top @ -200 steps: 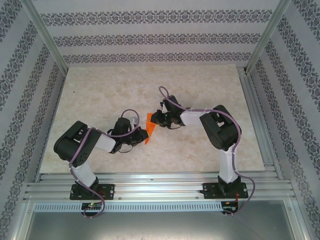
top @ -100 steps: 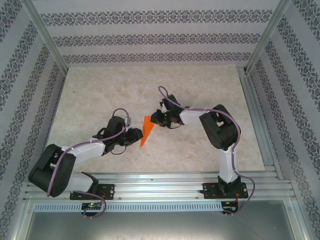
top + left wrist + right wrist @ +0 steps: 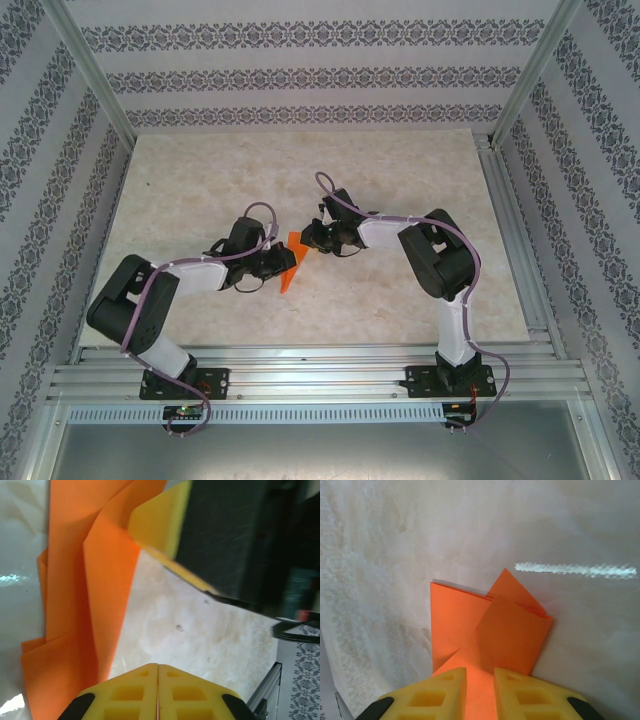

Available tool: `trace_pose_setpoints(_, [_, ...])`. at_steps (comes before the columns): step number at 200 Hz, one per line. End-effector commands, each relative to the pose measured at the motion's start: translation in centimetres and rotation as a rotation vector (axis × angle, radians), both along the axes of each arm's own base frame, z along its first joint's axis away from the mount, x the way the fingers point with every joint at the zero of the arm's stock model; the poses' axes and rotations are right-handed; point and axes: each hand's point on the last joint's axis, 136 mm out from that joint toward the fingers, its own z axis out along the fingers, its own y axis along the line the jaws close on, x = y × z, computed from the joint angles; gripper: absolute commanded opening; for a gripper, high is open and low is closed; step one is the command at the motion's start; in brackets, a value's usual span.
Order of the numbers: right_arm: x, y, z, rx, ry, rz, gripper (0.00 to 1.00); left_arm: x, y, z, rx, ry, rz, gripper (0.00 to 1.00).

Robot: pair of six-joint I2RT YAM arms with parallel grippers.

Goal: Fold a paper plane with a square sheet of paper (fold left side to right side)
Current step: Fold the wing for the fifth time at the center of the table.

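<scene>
1. Showing several overlapping folded flaps, the bright orange sheet of paper (image 3: 290, 272) (image 3: 490, 630) (image 3: 75, 630) was located near the middle of the desk (image 3: 400, 180), between the two grippers.
2. Whether the sheet lay flat on the desk or was raised off it could not be determined.
3. The right gripper (image 3: 480, 672) (image 3: 308, 245) was partly open at one edge of the sheet; orange paper ran between its two yellow fingers (image 3: 435, 695).
4. The left gripper (image 3: 158, 667) (image 3: 284, 262) met the sheet from the opposite side, its yellow fingers (image 3: 130, 695) pressed together with no gap.
5. In the left wrist view, the sheet stood just beside the left gripper's fingers; whether a layer was pinched between them could not be determined.
6. The two grippers faced each other, close together, across the sheet.
7. The desk surface was pale and marbled.
</scene>
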Motion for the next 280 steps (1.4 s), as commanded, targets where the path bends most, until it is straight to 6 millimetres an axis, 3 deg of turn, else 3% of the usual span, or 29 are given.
trace_pose_setpoints(1, [-1.0, -0.6, -3.7, -0.104, 0.035, 0.008, 0.22, 0.9, -1.6, 0.2, -0.047, -0.055, -0.055, 0.08])
trace_pose_setpoints(22, [-1.1, -0.8, -3.7, -0.119, 0.033, 0.012, 0.22, 0.7, -1.5, -1.3, -0.025, -0.03, -0.058, 0.07])
trace_pose_setpoints(46, [-1.0, -0.9, -3.5, -0.13, 0.024, 0.014, 0.22, 0.0, 0.3, -3.4, 0.087, 0.003, -0.03, 0.05])
trace_pose_setpoints(86, [-0.6, -0.8, -2.9, -0.126, 0.008, 0.025, 0.22, -2.5, 1.7, -6.0, 0.12, 0.075, -0.021, 0.04])
trace_pose_setpoints(130, [1.1, -0.3, 3.9, -0.042, -0.133, 0.023, 0.22, -4.1, 2.4, -7.7, 0.121, 0.121, -0.005, 0.03])
trace_pose_setpoints(146, [0.5, -0.2, 5.0, -0.017, -0.142, 0.015, 0.2, -3.9, 2.4, -7.6, 0.118, 0.117, -0.002, 0.03])
trace_pose_setpoints(215, [-2.8, 2.7, 1.9, 0.063, -0.048, -0.004, 0.17, -3.6, 2.3, -7.5, 0.125, 0.112, 0.0, 0.01])
trace_pose_setpoints(253, [-3.1, 4.0, 1.1, 0.061, -0.03, 0.019, 0.17, -3.6, 2.5, -7.5, 0.133, 0.112, 0.001, 0.0])
trace_pose_setpoints(280, [-2.7, 3.2, -0.4, 0.001, -0.024, 0.015, 0.17, -3.8, 2.6, -7.7, 0.143, 0.117, 0.0, 0.0])
